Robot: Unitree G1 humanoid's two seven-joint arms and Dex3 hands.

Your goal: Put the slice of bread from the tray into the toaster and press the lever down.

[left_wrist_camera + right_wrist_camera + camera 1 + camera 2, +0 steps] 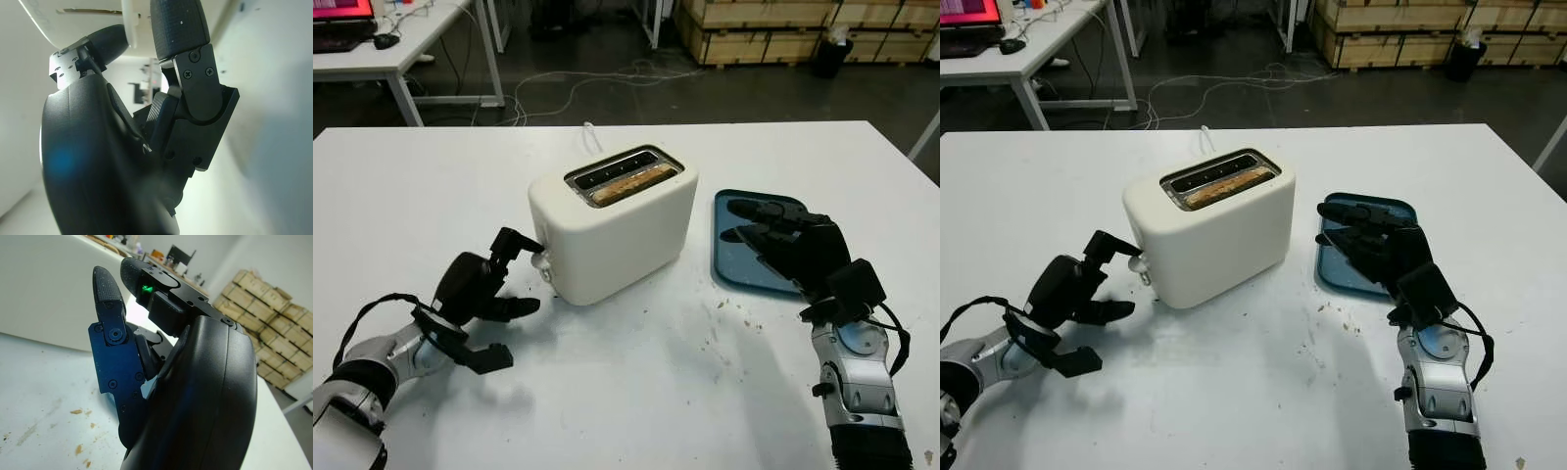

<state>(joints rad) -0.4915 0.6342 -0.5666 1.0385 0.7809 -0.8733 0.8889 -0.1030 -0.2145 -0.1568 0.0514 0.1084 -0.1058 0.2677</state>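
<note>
Bread slice (628,182) already down in the toaster's (612,230) nearer slot, long axis running along the slot, top edge just showing. Tray (734,259) bare, just beside the toaster on its right side. So, by the look of it, the lever already pressed down.

Lever (542,262) on the toaster's left end face, a small white tab sticking out towards the left hand (480,294). Left hand just beside that end face, one of its fingers (514,240) reaching over the lever from above and touching or very nearly touching it; from the wrist view, two fingertips flank the white tab. Other fingers loosely curled, nothing held. Lever lies directly under that upper finger, so the coming move is to lift the hand off the lever.

Right hand (793,250) over the tray, well apart from the lever on the toaster's far side, open and holding nothing. Left hand plainly the nearer. Crumbs (729,313) scattered on the white bench (636,392) near the tray's front edge.
</note>
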